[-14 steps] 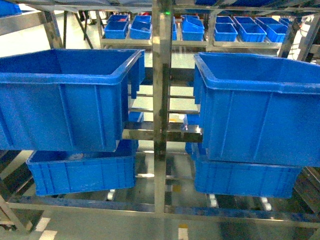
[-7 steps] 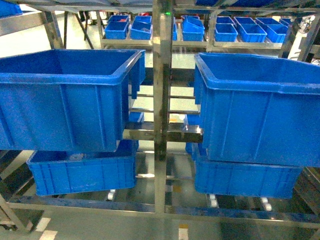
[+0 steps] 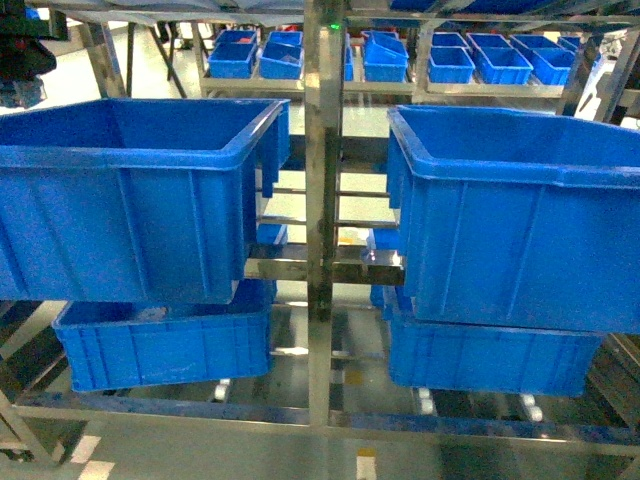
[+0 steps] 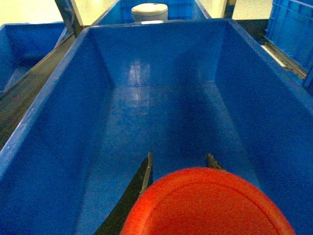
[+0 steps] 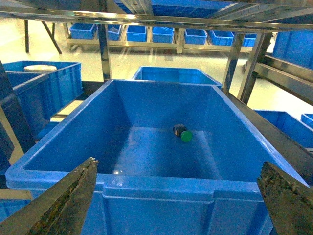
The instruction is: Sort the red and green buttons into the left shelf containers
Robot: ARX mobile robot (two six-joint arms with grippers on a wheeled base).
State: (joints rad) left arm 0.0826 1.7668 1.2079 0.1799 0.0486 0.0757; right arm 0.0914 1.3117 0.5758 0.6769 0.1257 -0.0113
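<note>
I am holding the red button (image 4: 208,203) in the left tool (image 4: 178,164), whose fingers are closed in against its sides just below the cap, and I am hanging it over the open mouth of a deep blue bin (image 4: 44,127); nothing is lying on that bin's floor. In the head view only a dark piece of the left arm (image 3: 25,55) is showing at the top-left corner, above the upper left bin (image 3: 130,155). The right tool (image 5: 178,196) is standing wide open and empty before another blue bin (image 5: 161,188), where the green button (image 5: 183,133) is lying on its side near the back wall. I judge I am at the drop for the red one: next I should be opening the left fingers while keeping well inside the rim.
</note>
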